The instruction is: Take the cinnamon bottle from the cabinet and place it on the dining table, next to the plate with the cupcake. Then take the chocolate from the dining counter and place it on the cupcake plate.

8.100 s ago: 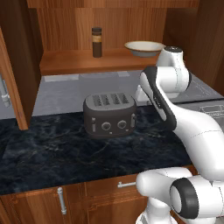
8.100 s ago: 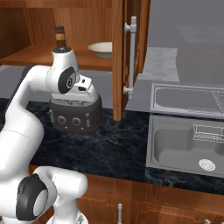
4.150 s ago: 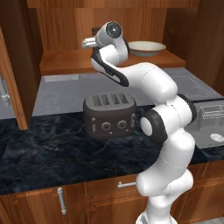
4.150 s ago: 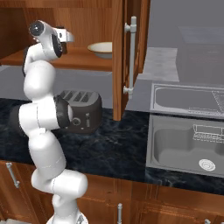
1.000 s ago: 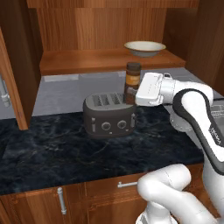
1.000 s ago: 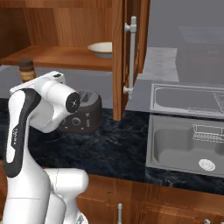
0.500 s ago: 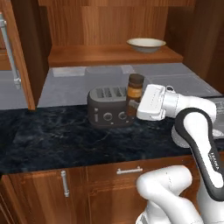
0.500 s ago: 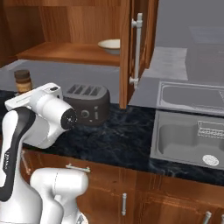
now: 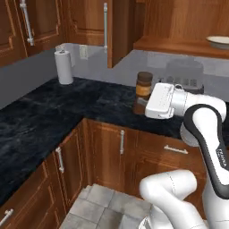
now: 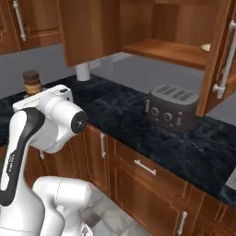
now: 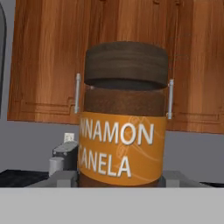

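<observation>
Your claw [image 9: 142, 99] grips the cinnamon bottle [image 9: 144, 85] upright, held above the black counter [image 9: 67, 103], away from the cabinet [image 10: 175, 46]. Carrying step; next, find the cupcake plate.

Wooden lower cabinets [image 9: 112, 152], grey wall [image 9: 31, 76], seemingly tiled floor [image 9: 105, 210].

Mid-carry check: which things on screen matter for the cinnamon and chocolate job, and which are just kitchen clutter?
Part of the job:
- cinnamon bottle, upright and held in the gripper
- cabinet, door open, where the bottle came from

Just lying about:
- toaster on the counter
- paper towel roll in the corner
- bowl on the cabinet shelf
</observation>
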You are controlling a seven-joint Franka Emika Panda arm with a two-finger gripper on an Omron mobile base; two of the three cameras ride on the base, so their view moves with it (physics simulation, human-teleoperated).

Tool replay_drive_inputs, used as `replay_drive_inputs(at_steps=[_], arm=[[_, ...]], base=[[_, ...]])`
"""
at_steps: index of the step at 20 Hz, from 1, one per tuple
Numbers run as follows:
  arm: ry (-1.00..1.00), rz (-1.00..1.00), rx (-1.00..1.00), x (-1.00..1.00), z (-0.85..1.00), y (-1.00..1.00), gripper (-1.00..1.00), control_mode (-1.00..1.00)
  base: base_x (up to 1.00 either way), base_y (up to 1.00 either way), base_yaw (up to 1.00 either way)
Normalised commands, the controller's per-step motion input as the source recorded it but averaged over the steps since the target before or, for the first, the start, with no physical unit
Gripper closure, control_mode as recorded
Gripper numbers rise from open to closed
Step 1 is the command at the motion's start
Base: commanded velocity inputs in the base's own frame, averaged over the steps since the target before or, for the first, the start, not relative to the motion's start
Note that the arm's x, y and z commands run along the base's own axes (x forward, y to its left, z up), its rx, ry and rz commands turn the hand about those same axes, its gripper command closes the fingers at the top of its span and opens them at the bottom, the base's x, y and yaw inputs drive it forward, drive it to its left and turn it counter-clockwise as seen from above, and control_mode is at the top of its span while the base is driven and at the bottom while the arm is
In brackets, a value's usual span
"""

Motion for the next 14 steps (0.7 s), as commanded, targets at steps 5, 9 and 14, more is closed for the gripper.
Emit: replay_drive_inputs(at_steps=[5,9,14], arm=[[0.00,0.00,0.00,0.00,0.00,0.00,1.00,1.00],[0.00,0.00,0.00,0.00,0.00,0.00,1.00,1.00],[0.00,0.00,0.00,0.00,0.00,0.00,1.00,1.00]], base=[[-0.27,0.05,0.96],[0.00,0.15,1.00],[0.00,0.14,1.00]])
